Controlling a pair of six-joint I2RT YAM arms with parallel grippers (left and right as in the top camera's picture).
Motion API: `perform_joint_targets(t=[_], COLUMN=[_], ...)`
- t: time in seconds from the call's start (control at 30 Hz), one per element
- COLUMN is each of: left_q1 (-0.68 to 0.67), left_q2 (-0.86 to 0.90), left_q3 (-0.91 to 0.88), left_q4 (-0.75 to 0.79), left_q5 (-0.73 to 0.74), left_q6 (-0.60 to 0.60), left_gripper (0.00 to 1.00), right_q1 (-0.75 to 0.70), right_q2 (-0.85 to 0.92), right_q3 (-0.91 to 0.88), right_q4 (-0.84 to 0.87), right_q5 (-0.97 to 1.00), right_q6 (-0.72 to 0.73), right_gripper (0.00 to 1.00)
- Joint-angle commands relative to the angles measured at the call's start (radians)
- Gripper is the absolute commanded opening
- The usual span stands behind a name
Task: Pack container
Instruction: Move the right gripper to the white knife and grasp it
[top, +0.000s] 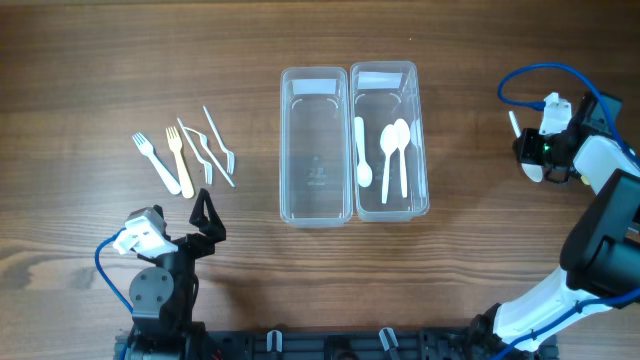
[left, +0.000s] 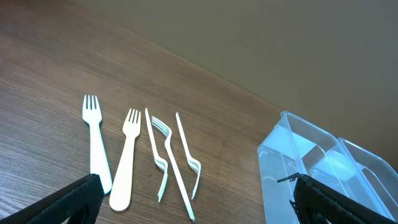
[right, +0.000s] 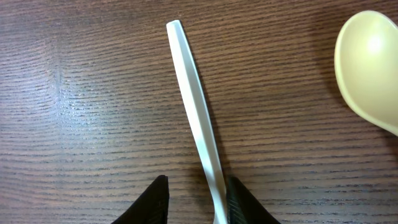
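Note:
Two clear containers stand side by side in the middle; the left one (top: 284, 150) is empty and the right one (top: 424, 140) holds three white spoons (top: 392, 150). Several forks (top: 185, 155) lie on the table at the left, also in the left wrist view (left: 130, 155). My left gripper (top: 208, 218) is open and empty, just below the forks (left: 196, 208). My right gripper (top: 530, 150) is at the far right, low over the table. Its fingers (right: 198, 199) straddle a white utensil handle (right: 193, 106); the right finger touches it, the left stands apart. A cream spoon bowl (right: 370, 62) lies beside it.
The wooden table (top: 480, 270) carries everything. The left container's corner shows in the left wrist view (left: 280, 162). A blue cable loops above the right arm (top: 530, 80). The right arm's base reaches in from the bottom right.

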Motion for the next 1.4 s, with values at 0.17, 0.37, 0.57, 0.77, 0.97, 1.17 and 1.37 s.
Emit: perform_joint_targets(t=[0.17, 0.37, 0.57, 0.77, 0.97, 1.17, 1.37], left_q1=[0.009, 0.009, 0.009, 0.009, 0.009, 0.009, 0.009], left_q2=[-0.005, -0.005, -0.005, -0.005, -0.005, -0.005, -0.005], left_q3=[-0.005, -0.005, -0.005, -0.005, -0.005, -0.005, -0.005], left_q4=[0.003, 0.003, 0.003, 0.003, 0.003, 0.003, 0.003], left_q5=[0.008, 0.009, 0.009, 0.009, 0.009, 0.008, 0.009], left_q6=[0.02, 0.02, 0.02, 0.02, 0.02, 0.02, 0.02], left_gripper=[1.0, 1.0, 1.0, 1.0, 1.0, 1.0, 1.0], right_q1=[0.016, 0.035, 0.035, 0.04, 0.042, 0.042, 0.044], right_q2=[0.021, 0.021, 0.021, 0.02, 0.011, -0.039, -0.071], right_q3=[-0.01, -0.01, -0.01, -0.009, 0.004, 0.011, 0.011], right_q4=[-0.031, -0.032, -0.027, 0.016, 0.032, 0.005, 0.002], right_q5=[0.073, 0.099, 0.08, 0.028, -0.158, -0.259, -0.609], right_q6=[-0.095, -0.117, -0.056, 0.072, 0.127, 0.154, 0.154], right_gripper=[0.46, 0.4, 0.06, 0.04, 0.04, 0.04, 0.04])
